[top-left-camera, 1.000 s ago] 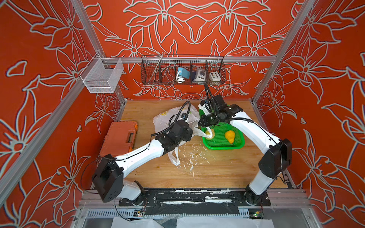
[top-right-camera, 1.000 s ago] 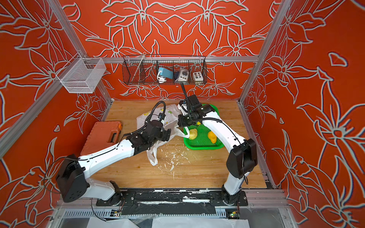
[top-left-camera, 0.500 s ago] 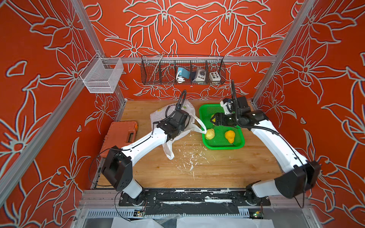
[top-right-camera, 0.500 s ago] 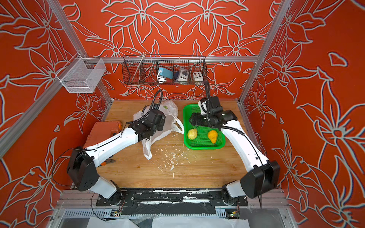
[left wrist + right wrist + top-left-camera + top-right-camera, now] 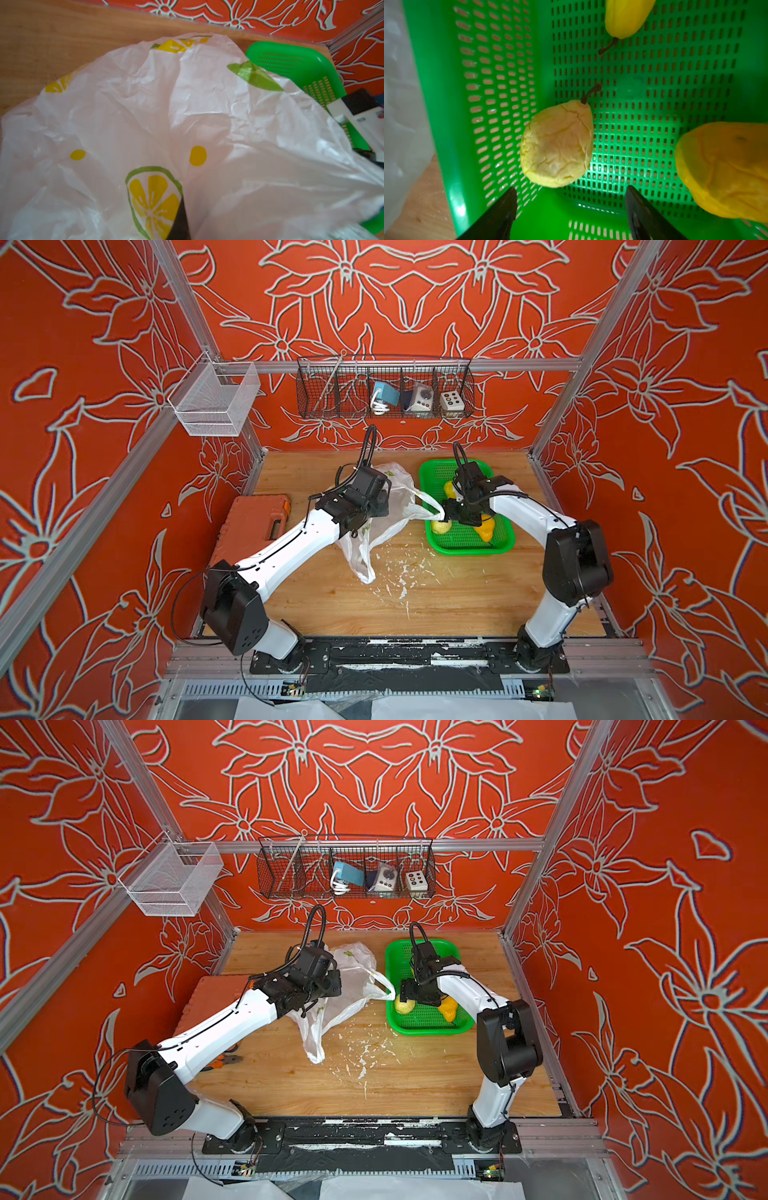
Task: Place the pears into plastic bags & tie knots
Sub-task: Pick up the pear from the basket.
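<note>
The white plastic bag (image 5: 395, 506) (image 5: 187, 104), printed with citrus slices, lies crumpled at the table's middle back. My left gripper (image 5: 383, 506) (image 5: 332, 986) (image 5: 179, 220) is shut on its film, which drapes over the fingers. One handle strip reaches the green tray (image 5: 469, 546) (image 5: 415, 1029). Three pears lie in the tray: a cream one (image 5: 556, 145) (image 5: 439, 526), a bright yellow one (image 5: 625, 16) and an orange-yellow one (image 5: 726, 170) (image 5: 487, 531). Over the tray, my right gripper (image 5: 571, 190) (image 5: 451, 514) stands open just short of the cream pear, touching nothing.
An orange tool case (image 5: 253, 522) lies at the left edge of the table. A black wire basket (image 5: 384, 389) hangs on the back rail and a white mesh basket (image 5: 214, 406) on the left wall. White flakes (image 5: 395, 572) litter the wood in front of the bag.
My right gripper swung out to the right, then came back over the tray, and now stands open. My left gripper shifted back along the bag and shut on it.
</note>
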`<state>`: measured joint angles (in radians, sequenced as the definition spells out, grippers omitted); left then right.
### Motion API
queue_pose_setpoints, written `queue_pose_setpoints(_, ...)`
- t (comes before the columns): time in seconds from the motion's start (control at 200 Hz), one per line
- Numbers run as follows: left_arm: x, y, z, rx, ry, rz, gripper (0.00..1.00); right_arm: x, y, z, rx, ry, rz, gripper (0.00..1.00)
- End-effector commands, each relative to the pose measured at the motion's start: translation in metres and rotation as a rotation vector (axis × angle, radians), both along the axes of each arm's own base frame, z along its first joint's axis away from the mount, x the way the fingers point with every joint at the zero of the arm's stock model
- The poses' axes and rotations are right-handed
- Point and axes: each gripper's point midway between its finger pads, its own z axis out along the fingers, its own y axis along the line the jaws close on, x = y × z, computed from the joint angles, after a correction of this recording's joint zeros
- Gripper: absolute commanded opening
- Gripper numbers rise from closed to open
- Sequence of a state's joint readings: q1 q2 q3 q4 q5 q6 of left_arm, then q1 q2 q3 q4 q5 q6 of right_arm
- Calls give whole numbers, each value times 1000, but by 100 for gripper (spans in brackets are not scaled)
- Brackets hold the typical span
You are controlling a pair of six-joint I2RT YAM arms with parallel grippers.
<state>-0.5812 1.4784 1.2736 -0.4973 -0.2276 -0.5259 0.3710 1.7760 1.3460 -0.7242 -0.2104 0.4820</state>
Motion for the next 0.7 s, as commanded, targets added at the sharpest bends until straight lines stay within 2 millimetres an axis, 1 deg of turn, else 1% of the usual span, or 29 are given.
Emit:
queue_pose_setpoints(0.0, -7, -1, 2, -59, 15, 7, 0, 18, 14, 4, 64, -24, -27, 82)
queue_pose_setpoints(0.11, -8, 1, -1, -56, 16, 9, 0, 21, 25, -11, 112, 16, -41, 81)
queue_pose_setpoints(0.185, -8, 1, -3, -55, 20, 10, 0, 23, 33, -18, 143, 32, -39, 79)
queue_pose_setpoints(0.315, -4, -2, -3, -71, 19, 15, 0, 21, 38, -27, 165, 58, -31, 73)
queue_pose_setpoints(0.365, -1, -2, -2, -81, 20, 20, 0, 20, 39, -28, 171, 62, -24, 67)
queue_pose_setpoints(0.415, 2, -2, -2, -94, 21, 25, 0, 17, 41, -29, 182, 66, -14, 56)
queue_pose_setpoints(0.48, 7, -1, -3, -117, 26, 35, 0, 14, 42, -22, 196, 57, -7, 38)
queue_pose_setpoints(0.505, 9, 0, -3, -128, 30, 40, 0, 13, 41, -16, 204, 43, -7, 34)
queue_pose_setpoints(0.53, 11, 1, -2, -140, 32, 45, 0, 11, 41, -8, 212, 29, -4, 27)
queue_pose_setpoints(0.595, 16, 4, 1, -161, 31, 55, 0, 5, 37, 17, 230, -26, -1, 21)
queue_pose_setpoints(0.646, 19, 5, 4, -163, 25, 54, 0, -4, 32, 43, 245, -76, 0, 21)
queue_pose_setpoints(0.666, 20, 6, 5, -162, 21, 52, 0, -7, 31, 48, 248, -84, 1, 21)
queue_pose_setpoints(0.696, 21, 6, 6, -158, 21, 50, 0, -14, 28, 63, 264, -112, 1, 21)
